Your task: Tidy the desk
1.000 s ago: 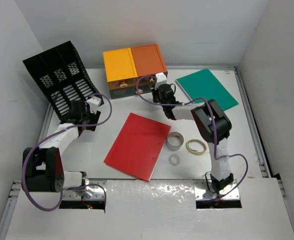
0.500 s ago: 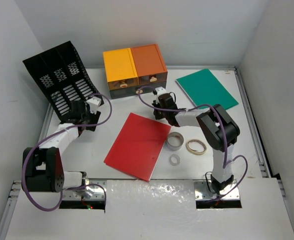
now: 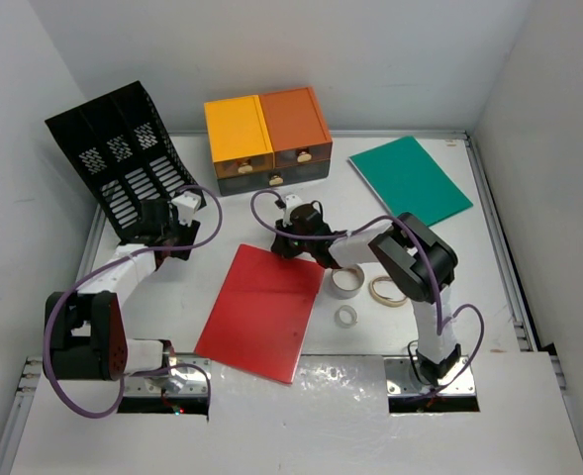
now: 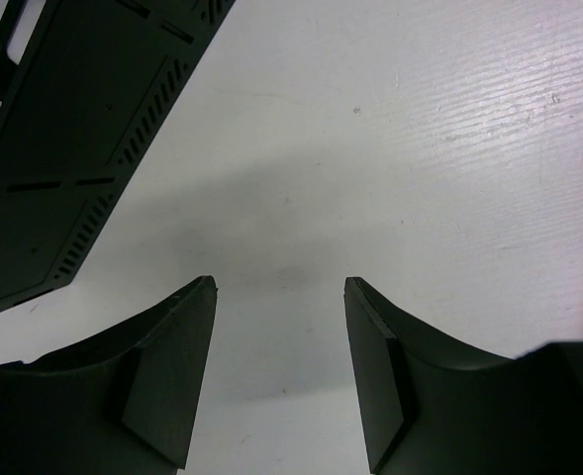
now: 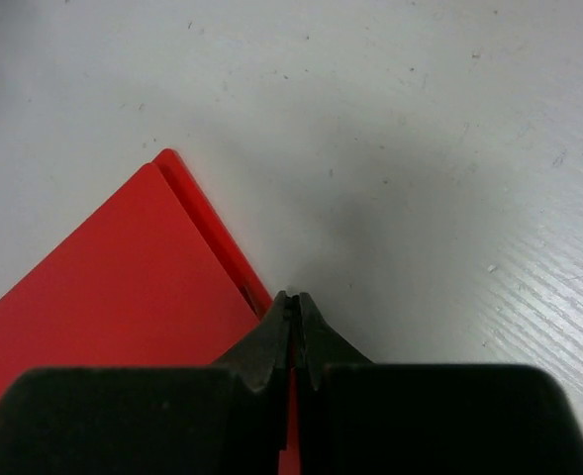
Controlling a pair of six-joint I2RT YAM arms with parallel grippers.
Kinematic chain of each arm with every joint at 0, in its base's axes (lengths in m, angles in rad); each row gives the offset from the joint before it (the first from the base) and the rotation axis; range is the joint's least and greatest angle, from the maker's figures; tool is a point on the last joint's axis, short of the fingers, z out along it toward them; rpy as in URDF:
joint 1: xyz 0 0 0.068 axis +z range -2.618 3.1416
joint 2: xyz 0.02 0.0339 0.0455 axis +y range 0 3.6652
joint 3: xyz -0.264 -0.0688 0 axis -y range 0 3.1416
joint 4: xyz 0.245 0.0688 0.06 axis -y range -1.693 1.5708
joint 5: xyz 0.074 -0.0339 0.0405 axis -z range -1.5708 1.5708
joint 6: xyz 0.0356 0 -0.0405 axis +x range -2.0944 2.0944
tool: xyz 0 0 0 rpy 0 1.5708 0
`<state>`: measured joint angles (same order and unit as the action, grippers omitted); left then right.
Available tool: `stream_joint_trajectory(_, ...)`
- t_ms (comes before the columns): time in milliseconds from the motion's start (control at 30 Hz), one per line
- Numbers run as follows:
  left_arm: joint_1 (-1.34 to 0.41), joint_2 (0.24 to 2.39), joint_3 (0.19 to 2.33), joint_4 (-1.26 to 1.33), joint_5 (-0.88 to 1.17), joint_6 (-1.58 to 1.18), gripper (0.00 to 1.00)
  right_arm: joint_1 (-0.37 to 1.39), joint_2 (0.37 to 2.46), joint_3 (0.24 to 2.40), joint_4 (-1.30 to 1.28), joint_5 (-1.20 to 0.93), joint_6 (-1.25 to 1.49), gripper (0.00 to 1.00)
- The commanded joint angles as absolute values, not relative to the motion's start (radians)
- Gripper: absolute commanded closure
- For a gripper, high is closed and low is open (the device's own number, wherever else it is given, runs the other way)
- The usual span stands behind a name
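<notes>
The white desk [image 3: 172, 297] holds a red folder [image 3: 261, 309] lying flat at the near middle. My right gripper [image 3: 289, 240] is shut, with its tips down at the folder's far edge. In the right wrist view the closed tips [image 5: 293, 297] touch the edge of the red folder [image 5: 103, 297], and a red sliver shows beneath them. My left gripper [image 3: 169, 237] is open and empty, low over the desk beside the black file rack [image 3: 118, 148]. The left wrist view shows its jaws [image 4: 279, 282] apart over bare desk, with the rack [image 4: 63, 148] at the left.
Yellow [image 3: 237, 134] and orange [image 3: 296, 124] drawer boxes stand at the back. A green folder [image 3: 410, 176] lies at the back right. Two tape rolls [image 3: 346, 279] [image 3: 346, 316] and a flat ring [image 3: 389, 290] lie right of the red folder.
My right gripper moved from the drawers leftward and toward me to the red folder's far edge. The folder slid and turned toward the near left. The left arm has not moved.
</notes>
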<state>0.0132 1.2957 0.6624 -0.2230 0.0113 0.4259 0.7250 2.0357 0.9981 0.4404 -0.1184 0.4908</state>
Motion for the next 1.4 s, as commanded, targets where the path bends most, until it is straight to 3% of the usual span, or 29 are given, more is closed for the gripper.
stream_joint_trajectory(0,0.023,1.264,0.698,-0.207,0.025,0.430,0.47,0.747,2.054,1.031,0.439,-0.164,0.528,0.98)
stream_joint_trajectory(67,0.021,1.264,0.696,-0.207,0.025,0.430,0.47,0.747,2.028,1.046,0.405,-0.061,0.473,0.87)
stream_joint_trajectory(200,0.023,1.266,0.695,-0.206,0.031,0.431,0.47,0.746,2.003,1.112,0.367,0.167,0.394,0.46)
stream_joint_trajectory(300,0.021,1.264,0.696,-0.206,0.032,0.433,0.47,0.746,2.049,1.185,0.379,0.305,0.370,0.35)
stream_joint_trajectory(700,0.021,1.267,0.693,-0.207,0.035,0.436,0.47,0.686,2.295,1.477,0.426,0.463,0.420,0.37)
stream_joint_trajectory(1367,0.023,1.313,0.701,-0.207,0.031,0.439,0.47,0.661,2.404,1.617,0.601,0.428,0.279,0.43)
